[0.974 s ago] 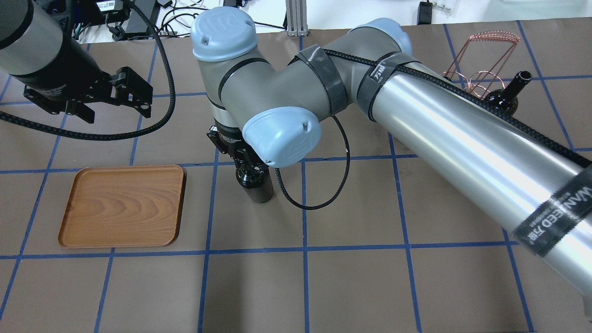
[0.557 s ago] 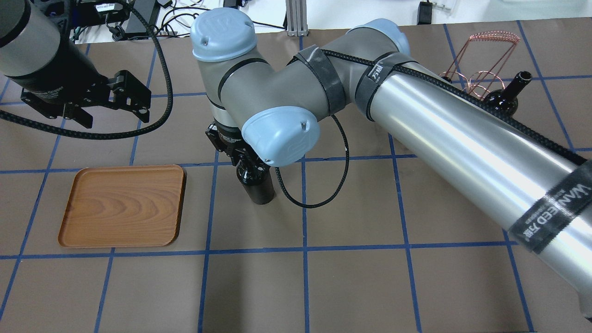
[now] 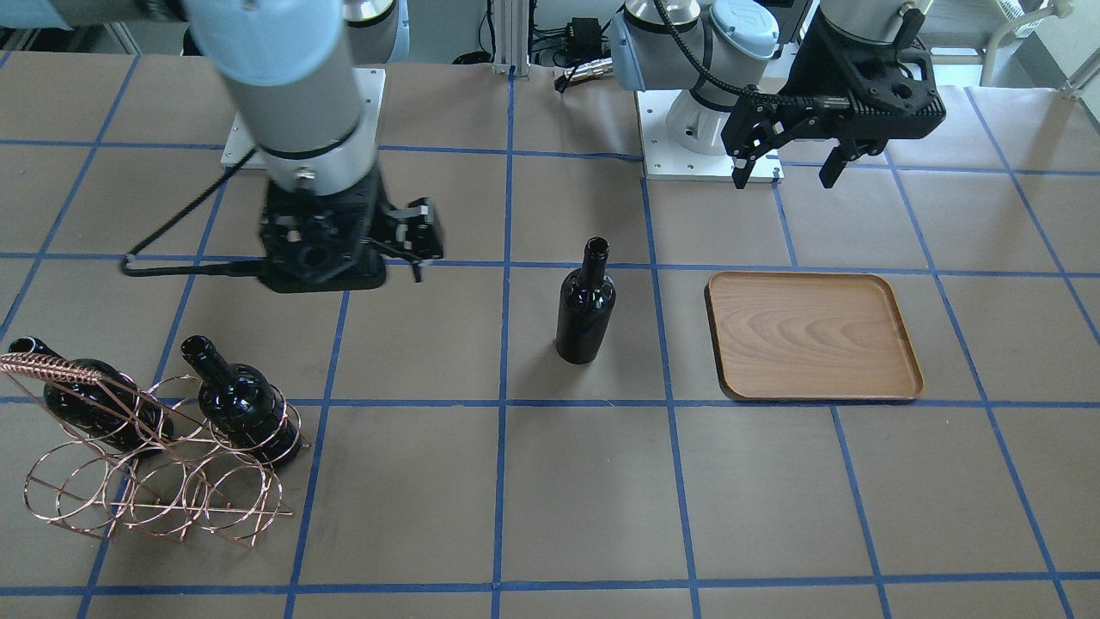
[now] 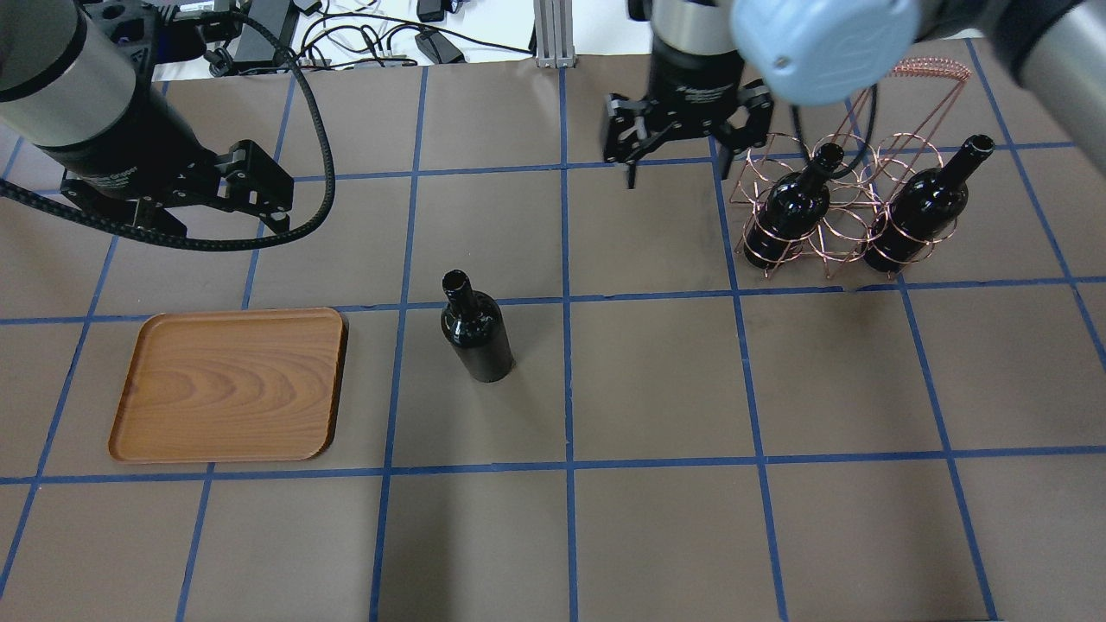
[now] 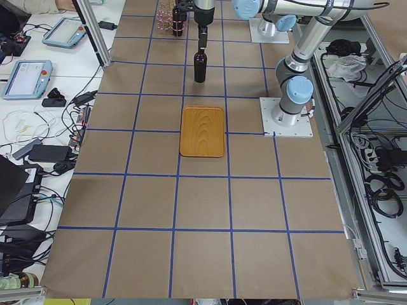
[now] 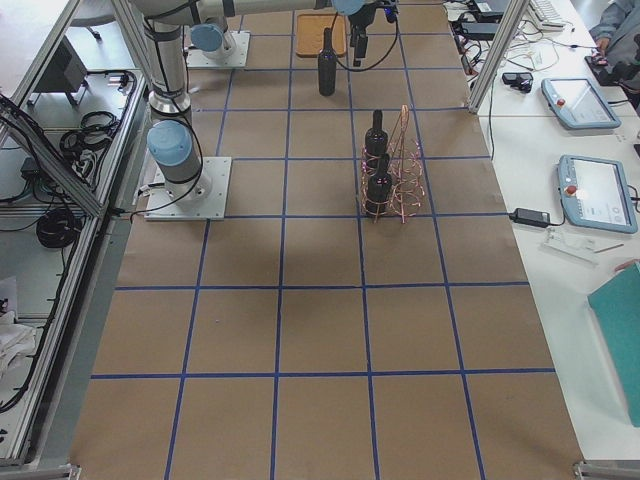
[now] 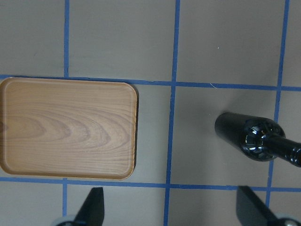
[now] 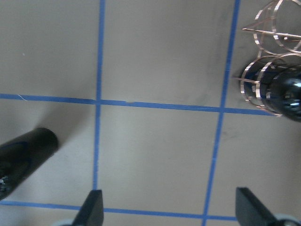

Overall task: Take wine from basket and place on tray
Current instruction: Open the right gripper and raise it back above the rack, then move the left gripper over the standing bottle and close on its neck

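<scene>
Wine stands upright near tray rim; left hand and right hand hover apart, both splayed.

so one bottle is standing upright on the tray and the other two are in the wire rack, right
Not quite. The bottle stands upright on the table beside the tray, not on it; the tray is bare, as the overhead view shows. The other two bottles are in the wire rack.
</scene>
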Robot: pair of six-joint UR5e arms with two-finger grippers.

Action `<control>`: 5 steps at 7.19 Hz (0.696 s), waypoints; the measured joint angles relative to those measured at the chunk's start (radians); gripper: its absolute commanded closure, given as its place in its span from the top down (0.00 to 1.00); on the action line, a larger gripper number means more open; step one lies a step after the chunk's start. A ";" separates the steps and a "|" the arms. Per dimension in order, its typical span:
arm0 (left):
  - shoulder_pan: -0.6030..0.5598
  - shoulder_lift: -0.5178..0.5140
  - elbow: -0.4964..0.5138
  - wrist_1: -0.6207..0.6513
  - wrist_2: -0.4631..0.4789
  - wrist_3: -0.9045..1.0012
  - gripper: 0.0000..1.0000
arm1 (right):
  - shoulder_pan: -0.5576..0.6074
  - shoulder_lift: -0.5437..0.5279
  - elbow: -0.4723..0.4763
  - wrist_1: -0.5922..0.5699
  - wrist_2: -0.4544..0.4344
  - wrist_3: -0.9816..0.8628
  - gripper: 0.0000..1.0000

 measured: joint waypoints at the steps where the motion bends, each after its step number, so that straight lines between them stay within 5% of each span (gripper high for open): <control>1: 0.002 -0.001 -0.001 0.002 0.000 0.001 1.00 | -0.065 -0.051 0.008 0.027 -0.007 -0.099 1.00; 5: -0.006 -0.026 -0.001 -0.003 -0.015 -0.002 1.00 | -0.100 -0.118 0.039 0.048 -0.048 -0.070 0.99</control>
